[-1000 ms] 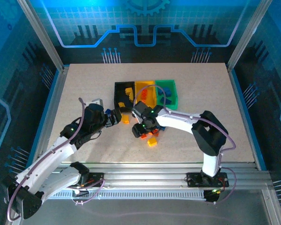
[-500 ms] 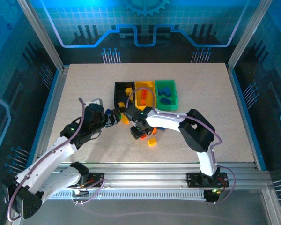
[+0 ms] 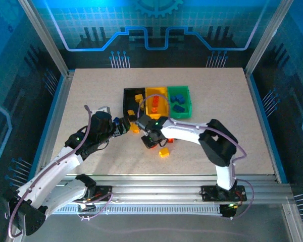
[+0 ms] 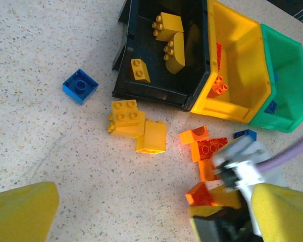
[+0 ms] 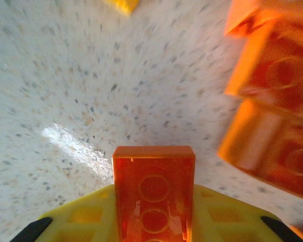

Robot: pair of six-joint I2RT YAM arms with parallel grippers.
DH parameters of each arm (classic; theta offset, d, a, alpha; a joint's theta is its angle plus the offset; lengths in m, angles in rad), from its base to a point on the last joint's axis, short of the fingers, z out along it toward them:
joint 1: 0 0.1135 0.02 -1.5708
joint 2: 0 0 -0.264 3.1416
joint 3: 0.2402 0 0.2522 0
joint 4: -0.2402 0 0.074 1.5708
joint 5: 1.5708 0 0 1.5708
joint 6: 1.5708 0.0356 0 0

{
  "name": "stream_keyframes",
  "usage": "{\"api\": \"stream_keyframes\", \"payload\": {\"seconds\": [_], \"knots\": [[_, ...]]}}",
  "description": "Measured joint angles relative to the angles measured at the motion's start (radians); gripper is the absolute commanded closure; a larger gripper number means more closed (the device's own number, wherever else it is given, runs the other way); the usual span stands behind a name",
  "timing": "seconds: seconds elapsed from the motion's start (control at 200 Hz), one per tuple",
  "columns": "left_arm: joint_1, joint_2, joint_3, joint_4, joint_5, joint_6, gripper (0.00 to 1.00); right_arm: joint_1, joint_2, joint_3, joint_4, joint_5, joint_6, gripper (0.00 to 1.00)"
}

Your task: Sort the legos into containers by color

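You have on the speckled table (image 3: 91,91) the black bin (image 4: 151,95), the yellow bin (image 4: 242,55) and the green bin (image 4: 288,70) joined in a row, and lying loose near them a blue brick (image 4: 80,85) left of the black one, yellow bricks (image 4: 126,118) touching each other just beside its near wall, and orange bricks (image 4: 208,148) further right.

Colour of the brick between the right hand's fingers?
Orange-red; the brick shows best in the right wrist view.

Black bin (image 4: 161,84), yellow bin (image 4: 238,63), green bin (image 4: 287,65) joined, loose bricks (image 4: 126,119) in front, orange-red brick (image 5: 154,201) between jaws
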Motion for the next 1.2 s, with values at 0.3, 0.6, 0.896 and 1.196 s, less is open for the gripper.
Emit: {"api": "stream_keyframes", "payload": {"seconds": [0.3,0.6,0.896,1.196], "knots": [[0.005,0.0,-0.032,-0.001,0.001,-0.01,0.01,-0.216,-0.048,0.237,0.039,0.003,0.0,0.7],[0.01,0.003,-0.045,-0.008,0.021,-0.034,0.01,-0.309,0.261,0.541,-0.023,0.041,0.0,0.47],[0.014,0.008,-0.052,-0.008,0.043,-0.035,0.01,-0.322,0.225,0.523,-0.045,0.019,-0.007,0.28],[0.033,0.026,-0.052,-0.007,0.059,-0.035,0.01,-0.301,-0.215,0.014,-0.024,-0.077,-0.013,0.26]]}}
